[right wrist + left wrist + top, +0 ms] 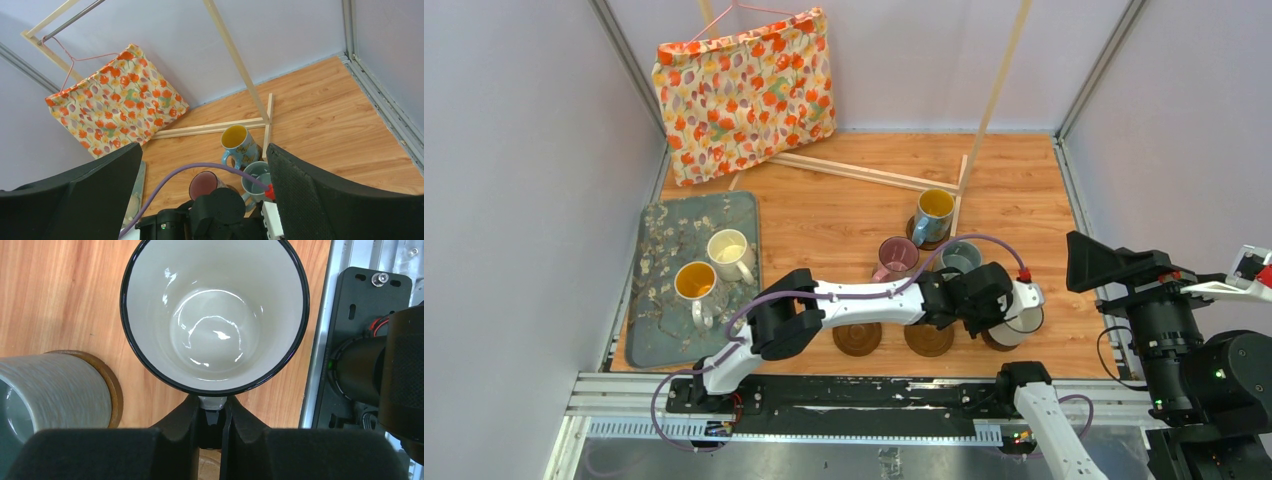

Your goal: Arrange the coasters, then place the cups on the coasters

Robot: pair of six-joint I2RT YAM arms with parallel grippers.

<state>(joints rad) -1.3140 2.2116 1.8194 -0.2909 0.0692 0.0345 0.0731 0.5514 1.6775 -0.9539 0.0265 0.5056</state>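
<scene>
Left fingers (182, 427) closed on the handle of the white mug (215, 315), bowl just ahead of them; right fingers (340, 200) wide, empty

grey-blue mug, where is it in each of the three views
top external: the grey-blue mug stands mid-table, right of the pink mug, behind the left arm.
left wrist: lower left edge, cut off, on a coaster.
right wrist: bottom centre, nearer than the blue mug, partly behind the purple cable.
shared landmark: the left gripper, shut on the white mug by its handle, is next to it in every view.
</scene>
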